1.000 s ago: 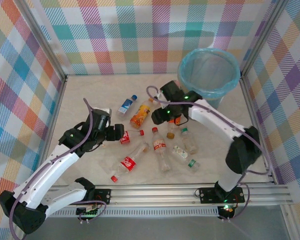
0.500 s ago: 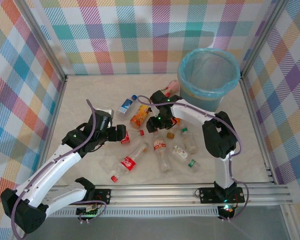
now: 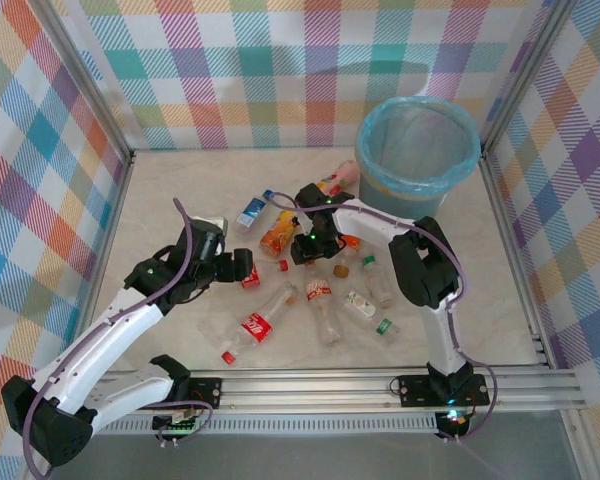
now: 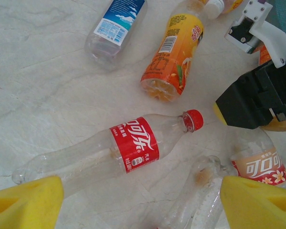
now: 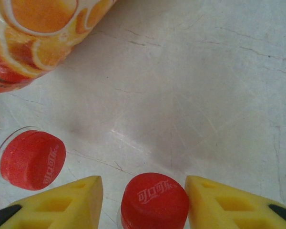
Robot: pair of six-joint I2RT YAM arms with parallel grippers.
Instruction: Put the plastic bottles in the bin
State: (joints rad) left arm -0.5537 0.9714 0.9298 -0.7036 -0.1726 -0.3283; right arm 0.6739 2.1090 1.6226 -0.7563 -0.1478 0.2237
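1. Bottles: the plastic bottles point(image 3: 258, 325) lie loose on the surface point(image 3: 180, 190), in front of the bin point(image 3: 420, 190), so each needs its own pick.
2. My right pincer point(image 5: 142, 186) stands spread astride a red cap point(image 5: 155, 200), not yet pinching; the bottle lies flat, but the neck suits.
3. My left pincer point(image 4: 140, 191) hangs spread wide over a flat red-labelled bottle point(image 4: 133, 148), to span its body.

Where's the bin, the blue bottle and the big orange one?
bin point(image 3: 420, 178), top view, front rim.
blue bottle point(image 4: 120, 18), left wrist view, label.
orange bottle point(image 4: 174, 55), left wrist view, label.
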